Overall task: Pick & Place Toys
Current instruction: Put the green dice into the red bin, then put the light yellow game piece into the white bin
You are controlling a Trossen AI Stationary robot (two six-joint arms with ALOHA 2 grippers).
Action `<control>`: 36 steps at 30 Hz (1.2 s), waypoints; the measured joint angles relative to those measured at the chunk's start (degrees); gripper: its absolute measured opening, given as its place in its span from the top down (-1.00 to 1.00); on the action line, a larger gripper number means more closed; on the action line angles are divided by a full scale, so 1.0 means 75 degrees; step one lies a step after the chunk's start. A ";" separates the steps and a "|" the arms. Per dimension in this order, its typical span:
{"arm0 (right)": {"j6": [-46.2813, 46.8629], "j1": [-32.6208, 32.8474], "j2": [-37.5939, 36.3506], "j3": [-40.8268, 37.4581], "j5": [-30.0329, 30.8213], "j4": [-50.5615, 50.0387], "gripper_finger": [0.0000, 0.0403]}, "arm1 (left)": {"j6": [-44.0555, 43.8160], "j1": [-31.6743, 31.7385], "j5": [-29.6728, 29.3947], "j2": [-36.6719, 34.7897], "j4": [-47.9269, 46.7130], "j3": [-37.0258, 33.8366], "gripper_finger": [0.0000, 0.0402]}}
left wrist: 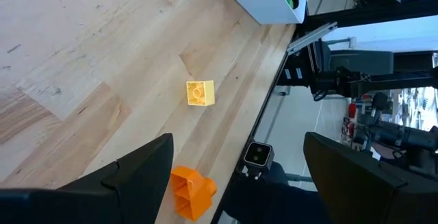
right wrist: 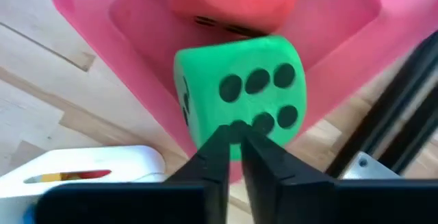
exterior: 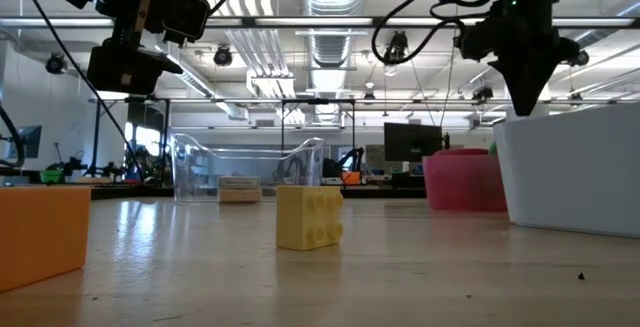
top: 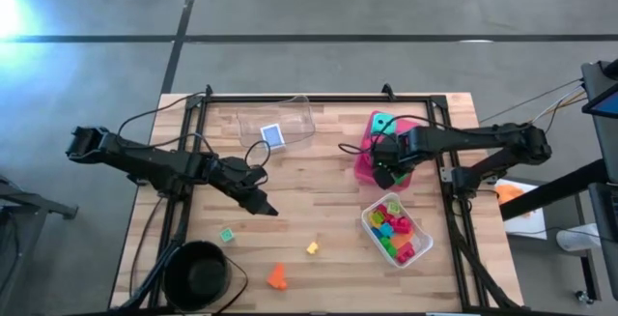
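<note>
My right gripper [top: 387, 174] is shut and hangs over the near end of the pink tray [top: 364, 164]. In the right wrist view its fingertips [right wrist: 235, 140] stand right in front of the green dotted die [right wrist: 239, 90], which lies in the pink tray against its near wall. A red die [right wrist: 236, 1] lies behind it, and a teal die [top: 384, 121] is at the tray's far end. My left gripper [top: 264, 206] is open and empty above the table, left of centre. A yellow brick [left wrist: 200, 92], an orange brick [left wrist: 191, 191] and a green brick [top: 226, 235] lie loose near the front edge. My right gripper's shut fingertips [right wrist: 220, 142] come slanting down from above at the green die's dotted face [right wrist: 263, 97]. I cannot tell whether they touch it. The die rests in the pink tray.
A white tray [top: 372, 222] holding several coloured bricks stands at the front right. A clear tray [top: 294, 113] at the back holds a blue box [top: 273, 134]. A black bowl [top: 198, 275] sits at the front left corner. Bare wood lies between the two arms.
</note>
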 joint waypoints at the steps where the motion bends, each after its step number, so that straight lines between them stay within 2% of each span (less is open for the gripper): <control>1: -0.0021 -0.0012 0.0015 -0.0004 -0.0008 0.0078 0.89 | -0.0003 0.0000 0.0002 0.0000 -0.0001 0.0000 -0.63; 11: -0.0228 -0.0242 0.0262 -0.0239 -0.0373 0.0426 0.96 | -0.0006 0.0000 0.0002 0.0000 -0.0001 0.0000 -0.63; 23: -0.0189 -0.0257 0.0266 -0.1193 -0.0570 0.1397 0.96 | 0.0055 -0.0003 0.0352 0.0000 -0.0026 0.0000 -0.63; 30: -0.0248 -0.0257 0.0059 -0.0718 -0.0476 0.1303 0.96 | 0.0078 -0.0003 0.0359 0.0000 -0.0024 0.0000 -0.63; 36: -0.0431 -0.0032 -0.0300 -0.0024 -0.0708 0.1202 0.96 | 0.0195 -0.0071 0.0374 0.0000 -0.0024 0.0000 -0.63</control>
